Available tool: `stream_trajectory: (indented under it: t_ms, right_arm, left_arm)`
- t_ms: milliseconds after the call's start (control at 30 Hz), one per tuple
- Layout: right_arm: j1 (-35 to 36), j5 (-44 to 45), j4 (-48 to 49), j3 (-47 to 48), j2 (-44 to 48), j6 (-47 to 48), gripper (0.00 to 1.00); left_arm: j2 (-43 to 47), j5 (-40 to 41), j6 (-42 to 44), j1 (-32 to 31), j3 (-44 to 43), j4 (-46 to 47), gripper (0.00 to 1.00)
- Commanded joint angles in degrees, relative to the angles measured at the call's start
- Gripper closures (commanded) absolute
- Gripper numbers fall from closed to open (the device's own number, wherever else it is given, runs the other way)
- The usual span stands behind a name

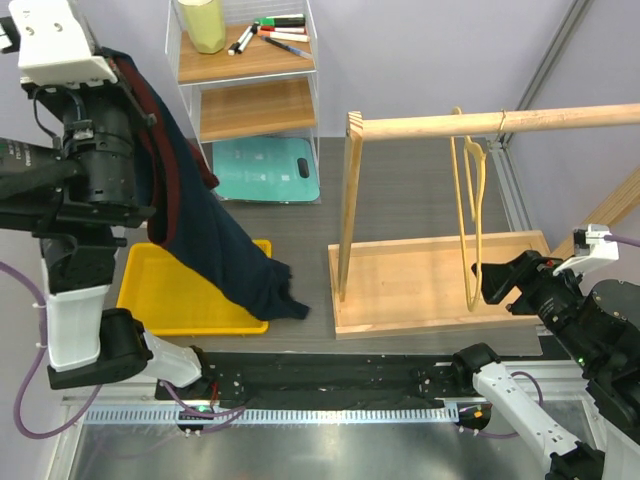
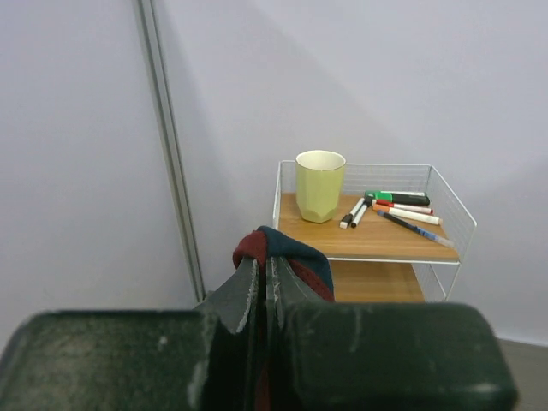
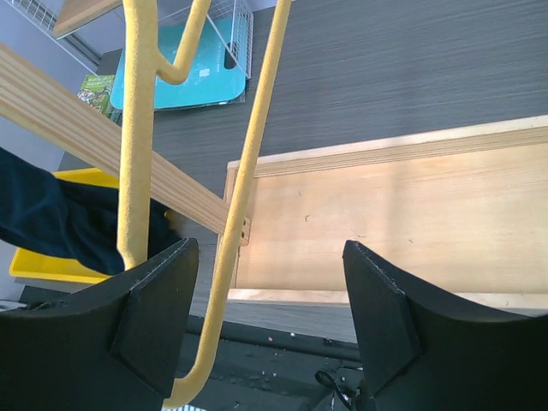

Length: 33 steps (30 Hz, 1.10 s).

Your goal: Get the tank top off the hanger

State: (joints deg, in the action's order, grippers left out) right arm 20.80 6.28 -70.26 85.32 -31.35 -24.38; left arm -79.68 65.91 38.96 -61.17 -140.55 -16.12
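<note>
The navy tank top (image 1: 215, 240) with dark red trim hangs from my raised left gripper (image 1: 118, 68) at the top left, and its lower end hangs past the right edge of a yellow tray (image 1: 165, 300). In the left wrist view the left gripper (image 2: 264, 272) is shut on a fold of the tank top (image 2: 295, 253). The yellow hanger (image 1: 468, 215) hangs bare on the wooden rail (image 1: 560, 118) at the right. My right gripper (image 1: 497, 281) is open at the hanger's lower end. In the right wrist view the hanger (image 3: 248, 171) passes between the open jaws of the right gripper (image 3: 270, 248), close to the left finger.
The rail stands on a wooden base (image 1: 420, 290) with an upright post (image 1: 349, 200). A wire shelf (image 1: 250, 65) at the back holds a pale yellow cup (image 1: 203, 22) and several markers (image 1: 275, 35). A teal board (image 1: 265, 168) lies below it.
</note>
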Motion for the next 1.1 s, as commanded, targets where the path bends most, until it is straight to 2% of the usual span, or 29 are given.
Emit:
stream_trajectory:
  t_ms: [0,367,500,600,767,867,967,1033,1067]
  right_arm:
    - [0.21,-1.36,3.2,-0.07,-0.28,-0.31,0.26]
    - [0.3,-3.38,3.29,-1.82,-1.52,0.48,0.26]
    - [0.21,-3.65,3.9,-3.66,-1.08,0.13,0.26]
    - [0.21,-4.79,4.95,-5.42,-1.08,-0.31,0.26]
    - [0.21,-5.58,6.89,-7.8,-0.73,-1.37,0.26]
    - [0.21,-7.69,7.59,-8.5,-0.46,-1.81,0.26]
    - [0.3,-7.95,7.68,-8.68,-0.55,-2.07,0.26]
    - [0.12,-8.04,7.68,-8.68,-0.03,-2.25,0.26]
    - [0.12,-7.95,7.68,-8.59,0.06,-2.42,0.26]
  left_arm:
    - [-1.18,0.71,13.84,-0.09,-2.89,18.36,1.0]
    - [2.15,-8.69,18.08,-1.14,-1.92,24.47,1.0]
    - [4.53,-9.66,21.14,-2.64,2.46,26.22,1.0]
    - [6.02,-9.22,24.23,-5.62,3.0,28.51,1.0]
    - [8.39,-7.03,34.24,-18.78,2.56,35.35,0.99]
    - [10.24,-5.01,38.99,-19.69,7.46,40.46,0.99]
    - [10.42,-2.81,37.69,-19.78,10.37,39.77,1.0]
    - [10.86,-1.06,33.3,-19.78,12.74,36.88,0.99]
    - [11.21,-0.61,31.98,-19.87,16.76,36.69,0.99]
